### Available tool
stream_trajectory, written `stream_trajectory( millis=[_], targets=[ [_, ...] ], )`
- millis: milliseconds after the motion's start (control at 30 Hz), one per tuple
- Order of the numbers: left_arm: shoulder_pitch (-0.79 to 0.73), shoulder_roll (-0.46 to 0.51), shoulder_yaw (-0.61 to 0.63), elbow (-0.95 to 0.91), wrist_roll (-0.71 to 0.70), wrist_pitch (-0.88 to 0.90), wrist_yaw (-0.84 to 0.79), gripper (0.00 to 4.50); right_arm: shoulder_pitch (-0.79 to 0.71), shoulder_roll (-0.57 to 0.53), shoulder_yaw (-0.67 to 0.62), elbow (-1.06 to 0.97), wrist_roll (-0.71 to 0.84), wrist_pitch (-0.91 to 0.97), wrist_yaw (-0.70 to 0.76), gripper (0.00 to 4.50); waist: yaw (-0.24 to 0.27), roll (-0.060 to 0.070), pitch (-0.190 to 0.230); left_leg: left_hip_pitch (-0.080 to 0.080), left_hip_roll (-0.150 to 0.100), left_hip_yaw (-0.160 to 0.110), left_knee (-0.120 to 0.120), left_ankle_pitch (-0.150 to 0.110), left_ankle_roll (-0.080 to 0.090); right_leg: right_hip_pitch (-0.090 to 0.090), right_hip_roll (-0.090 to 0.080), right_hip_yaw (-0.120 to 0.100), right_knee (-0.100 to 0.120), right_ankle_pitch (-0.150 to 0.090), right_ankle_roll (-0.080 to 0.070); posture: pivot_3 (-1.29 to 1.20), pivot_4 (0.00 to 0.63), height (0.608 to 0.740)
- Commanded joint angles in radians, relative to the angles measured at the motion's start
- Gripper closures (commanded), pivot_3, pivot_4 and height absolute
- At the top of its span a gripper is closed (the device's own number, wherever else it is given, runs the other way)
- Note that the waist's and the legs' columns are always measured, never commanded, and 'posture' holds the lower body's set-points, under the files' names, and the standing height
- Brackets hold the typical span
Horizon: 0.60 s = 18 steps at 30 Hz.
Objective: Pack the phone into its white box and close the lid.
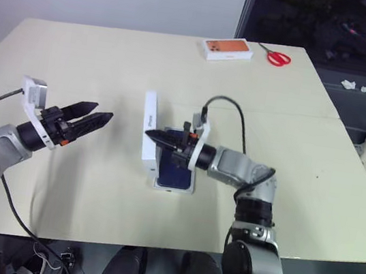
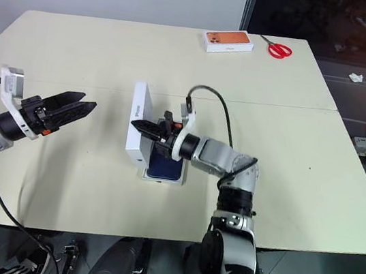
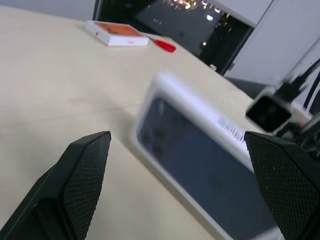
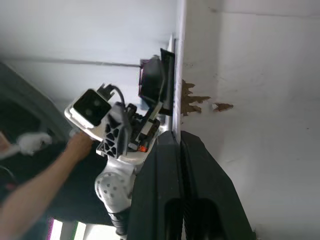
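One left tool is held wide apart, empty, above the counter. One lid is stood on edge beside one phone laid in one white box. One right tool, fingers pressed together, is seen at the lid.

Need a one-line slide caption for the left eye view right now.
Right tool, shut, grips the upright lid beside the phone in the white box; left tool open nearby.

Even, soft room light falls over my table, with faint shadows. Through my left wrist camera the lid is smeared, perhaps by motion; its print is unreadable.
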Motion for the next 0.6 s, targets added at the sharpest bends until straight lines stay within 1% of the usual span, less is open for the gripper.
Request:
stream_trajectory(
  millis=[33,200,367,433,467,600],
  targets=[
    [0.002,0.009,0.023,-0.029,-0.022,-0.016,-0.006,0.0,0.015,0.048,0.06,-0.046,0.093,-0.029,0.0,4.48,-0.001,0.0,0.0,0.0,0.0,0.0,0.0,0.0,0.0,0.0,0.0,0.0,0.0,0.0,0.0,0.0,0.15,0.74],
    [0.026,-0.012,-0.008,-0.055,-0.017,-0.014,-0.002,0.0,0.047,0.03,0.122,-0.024,0.14,-0.07,0.005,4.48,0.0,0.0,0.0,0.0,0.001,0.0,-0.002,0.0,0.0,-0.001,0.001,0.0,-0.001,0.0,0.0,0.0,0.15,0.74],
    [0.043,-0.027,-0.033,-0.078,-0.013,-0.005,0.012,0.0,0.065,0.019,0.162,-0.005,0.112,-0.102,0.026,4.48,0.001,0.0,0.0,0.0,0.001,0.0,-0.002,0.0,0.0,0.0,0.0,0.0,-0.001,0.0,0.0,0.0,0.15,0.74],
    [0.051,-0.03,-0.047,-0.085,-0.02,0.009,0.011,0.56,0.068,0.002,0.168,-0.006,0.091,-0.107,0.046,4.5,0.001,0.0,0.0,0.0,0.001,0.0,-0.002,0.0,0.0,-0.001,0.001,0.0,-0.001,0.0,0.0,0.0,0.15,0.74],
    [0.056,-0.033,-0.052,-0.091,-0.023,0.013,0.014,0.76,0.073,-0.008,0.17,-0.007,0.085,-0.107,0.052,4.5,0.001,0.0,0.0,0.0,0.001,0.0,-0.002,0.0,0.0,0.0,0.001,0.0,-0.001,0.0,0.0,0.0,0.15,0.74],
    [0.076,-0.055,-0.078,-0.1,-0.013,0.008,0.021,2.77,0.097,-0.047,0.18,-0.023,0.069,-0.09,0.084,4.5,0.001,0.0,0.0,0.0,0.001,0.0,-0.002,0.0,0.0,0.0,0.0,0.0,-0.002,0.0,0.0,0.0,0.15,0.74]
  ],
)
